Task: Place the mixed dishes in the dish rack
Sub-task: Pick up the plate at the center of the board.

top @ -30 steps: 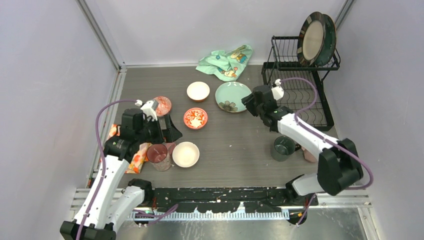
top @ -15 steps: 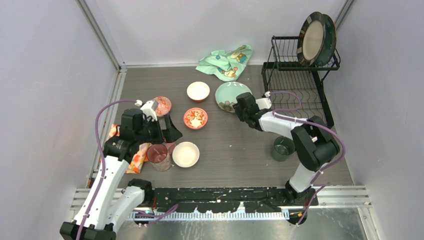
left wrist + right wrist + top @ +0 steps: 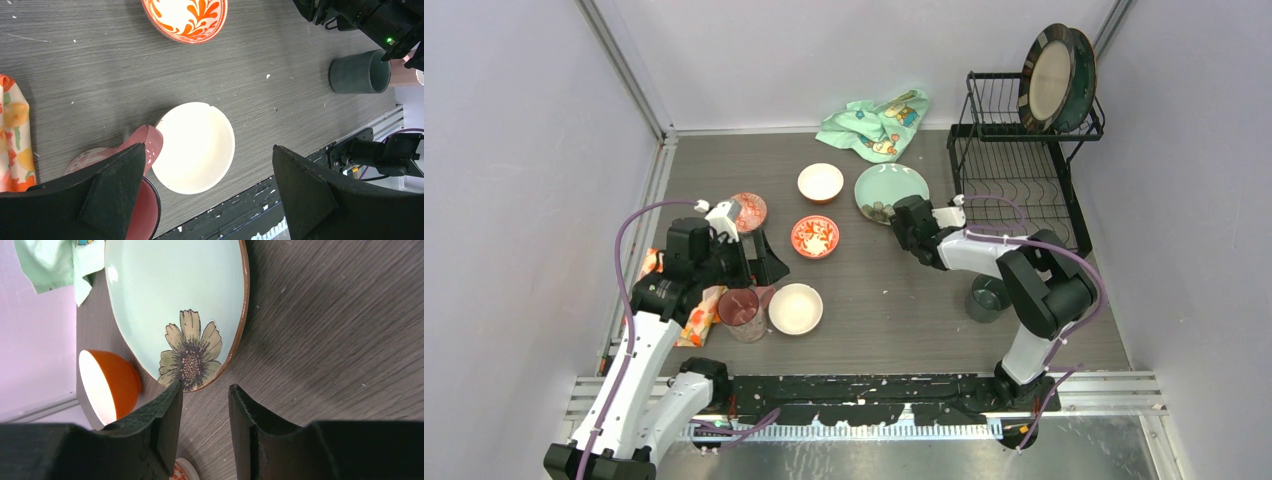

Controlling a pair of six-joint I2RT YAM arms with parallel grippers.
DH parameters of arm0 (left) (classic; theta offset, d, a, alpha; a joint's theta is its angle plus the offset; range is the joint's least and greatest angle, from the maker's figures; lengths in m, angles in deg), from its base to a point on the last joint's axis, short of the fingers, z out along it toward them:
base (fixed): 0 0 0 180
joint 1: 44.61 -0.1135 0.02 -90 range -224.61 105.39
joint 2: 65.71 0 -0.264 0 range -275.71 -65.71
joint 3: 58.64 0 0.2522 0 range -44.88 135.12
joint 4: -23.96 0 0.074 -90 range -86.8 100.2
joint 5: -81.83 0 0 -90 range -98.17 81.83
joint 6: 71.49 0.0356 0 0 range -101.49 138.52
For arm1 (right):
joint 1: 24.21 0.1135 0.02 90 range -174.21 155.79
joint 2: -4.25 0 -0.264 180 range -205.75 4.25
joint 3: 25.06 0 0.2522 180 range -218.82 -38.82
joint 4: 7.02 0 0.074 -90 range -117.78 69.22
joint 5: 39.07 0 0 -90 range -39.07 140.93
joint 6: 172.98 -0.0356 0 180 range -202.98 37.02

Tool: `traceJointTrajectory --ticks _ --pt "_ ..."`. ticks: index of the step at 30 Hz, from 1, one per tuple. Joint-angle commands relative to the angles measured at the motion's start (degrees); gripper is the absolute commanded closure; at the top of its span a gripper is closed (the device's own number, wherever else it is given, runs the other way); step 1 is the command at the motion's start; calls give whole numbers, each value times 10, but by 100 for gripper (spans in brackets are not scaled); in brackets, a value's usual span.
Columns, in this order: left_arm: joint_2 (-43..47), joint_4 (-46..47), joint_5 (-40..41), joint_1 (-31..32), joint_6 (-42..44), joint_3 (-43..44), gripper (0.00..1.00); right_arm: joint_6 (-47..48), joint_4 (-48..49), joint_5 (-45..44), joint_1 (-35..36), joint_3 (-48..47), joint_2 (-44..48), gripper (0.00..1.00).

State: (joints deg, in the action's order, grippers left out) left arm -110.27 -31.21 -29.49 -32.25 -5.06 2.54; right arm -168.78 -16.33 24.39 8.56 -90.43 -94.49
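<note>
Top cam: I see dish rack (image 3: pixel 1024 190) far right, two plates (image 3: pixel 1054 78) upright on top shelf; pale green plate (image 3: pixel 889 188) flat beside it; L wrist: left gripper (image 3: pixel 205 160) spread wide, holding nothing, above white bowl (image 3: pixel 195 147); R wrist: right gripper (image 3: pixel 205 390) half apart, holding nothing, tips at plate rim.

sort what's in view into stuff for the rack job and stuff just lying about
For the job:
rack, beige plate, dark plate, green plate, white bowl, orange bowl, red bowl, patterned bowl, pink cup, green cup

Lying about:
mint cloth, orange cloth
</note>
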Motion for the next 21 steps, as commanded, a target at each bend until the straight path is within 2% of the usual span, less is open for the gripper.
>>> traceJointTrajectory --ticks 1,21 --pt "5 19 -13 2 1 0 1 -17 25 -40 7 -8 -16 56" --pt "6 18 -14 4 2 0 2 -42 43 -51 7 -26 -69 55"
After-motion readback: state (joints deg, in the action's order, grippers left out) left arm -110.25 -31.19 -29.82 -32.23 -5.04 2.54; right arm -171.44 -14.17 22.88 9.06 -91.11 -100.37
